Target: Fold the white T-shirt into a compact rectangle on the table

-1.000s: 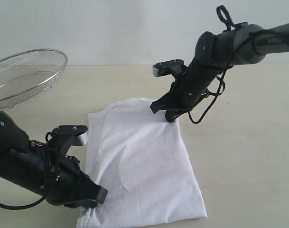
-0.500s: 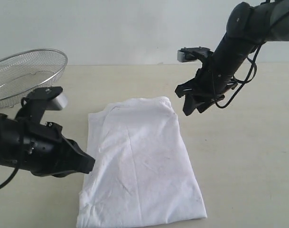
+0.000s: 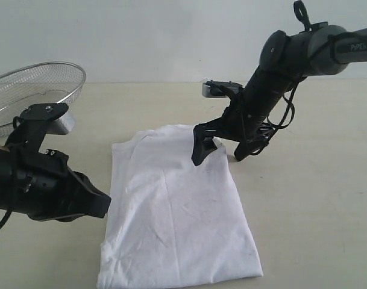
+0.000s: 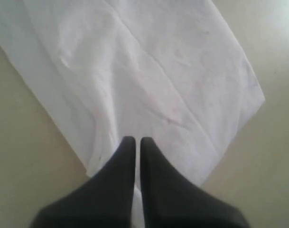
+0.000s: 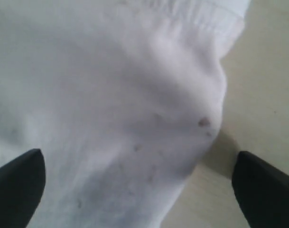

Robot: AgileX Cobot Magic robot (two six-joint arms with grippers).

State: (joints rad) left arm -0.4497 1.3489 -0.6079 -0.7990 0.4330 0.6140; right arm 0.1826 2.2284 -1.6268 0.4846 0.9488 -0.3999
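Note:
The white T-shirt (image 3: 177, 211) lies flat on the table (image 3: 316, 198) as a long folded panel, plain side up. My right gripper (image 3: 222, 150) is open wide over the shirt's far right corner, one finger above the cloth and the other past its edge. In the right wrist view that gripper (image 5: 138, 156) shows the T-shirt (image 5: 111, 71) between its spread fingers and bare table (image 5: 267, 95) beside it. My left gripper (image 3: 102, 208) is shut beside the shirt's left edge. In the left wrist view its closed fingertips (image 4: 135, 141) hover over the T-shirt (image 4: 158, 71), with nothing held.
A round wire-mesh basket (image 3: 32, 96) stands at the far left of the table, behind the left arm. Bare tabletop stretches to the right of the shirt and behind it.
My right gripper let go of the far right corner, lifted away, opened wide and came back over that corner. My left gripper left the near left corner and rose straight up.

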